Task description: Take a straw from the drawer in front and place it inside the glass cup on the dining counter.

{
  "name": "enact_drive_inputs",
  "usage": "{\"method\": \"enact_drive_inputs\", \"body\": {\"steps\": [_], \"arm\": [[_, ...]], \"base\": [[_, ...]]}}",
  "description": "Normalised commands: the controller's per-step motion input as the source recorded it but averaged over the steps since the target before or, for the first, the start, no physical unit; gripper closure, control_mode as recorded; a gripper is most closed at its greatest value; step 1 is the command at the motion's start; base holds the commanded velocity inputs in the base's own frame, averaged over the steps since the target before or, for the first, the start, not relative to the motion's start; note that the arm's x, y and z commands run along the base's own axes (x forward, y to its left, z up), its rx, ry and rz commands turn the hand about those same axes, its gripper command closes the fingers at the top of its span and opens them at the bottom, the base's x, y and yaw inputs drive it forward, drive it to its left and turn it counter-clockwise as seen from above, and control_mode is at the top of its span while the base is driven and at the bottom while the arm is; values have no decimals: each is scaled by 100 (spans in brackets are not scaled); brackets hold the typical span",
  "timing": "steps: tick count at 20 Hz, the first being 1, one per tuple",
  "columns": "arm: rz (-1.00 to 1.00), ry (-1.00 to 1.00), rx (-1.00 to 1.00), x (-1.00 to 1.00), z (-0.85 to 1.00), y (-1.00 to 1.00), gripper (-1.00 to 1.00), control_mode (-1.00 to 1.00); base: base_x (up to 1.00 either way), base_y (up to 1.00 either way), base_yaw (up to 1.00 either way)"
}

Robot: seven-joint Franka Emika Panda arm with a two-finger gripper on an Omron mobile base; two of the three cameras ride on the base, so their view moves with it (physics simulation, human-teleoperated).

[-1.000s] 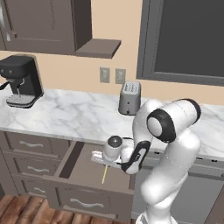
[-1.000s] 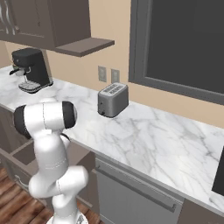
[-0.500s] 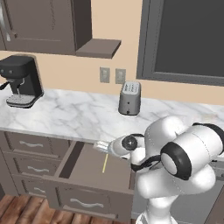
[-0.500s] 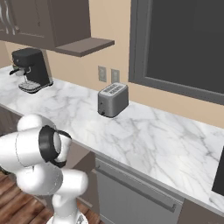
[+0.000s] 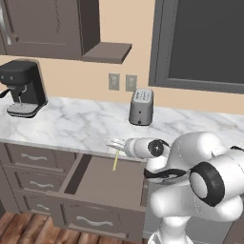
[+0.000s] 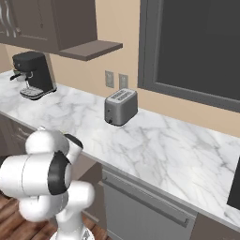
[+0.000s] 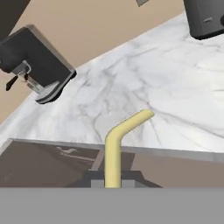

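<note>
My gripper (image 5: 113, 143) is shut on the straw (image 5: 115, 161), a thin pale-yellow stick that hangs from the fingers over the back of the open drawer (image 5: 107, 187). The gripper hovers at the height of the worktop's front edge. In the hand view the straw (image 7: 114, 146) rises from between the fingertips of the gripper (image 7: 114, 183), and its bent top leans to the right. Below it lies the drawer (image 7: 48, 166), dark and bare inside. The glass cup and the dining counter are out of view.
A marble worktop (image 5: 76, 125) runs behind the drawer, with a black coffee machine (image 5: 22, 88) at its left and a toaster (image 5: 141, 106) near the wall. Closed narrower drawers (image 5: 33, 158) stack at the left. The pulled-out drawer front (image 5: 90, 220) juts toward the base.
The gripper has lifted the straw out of the drawer, up and slightly right to the worktop's edge. The arm's upper joints have swung down and to the right.
</note>
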Motion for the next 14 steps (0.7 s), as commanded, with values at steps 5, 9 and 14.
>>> {"method": "enact_drive_inputs", "body": {"steps": [5,9,14], "arm": [[0,0,-5,-19,100,7,100,-100],[0,0,-18,-15,100,17,100,-100],[0,-7,-17,-1,100,35,100,-100]], "base": [[0,0,0],[0,0,0],[0,0,0]]}}
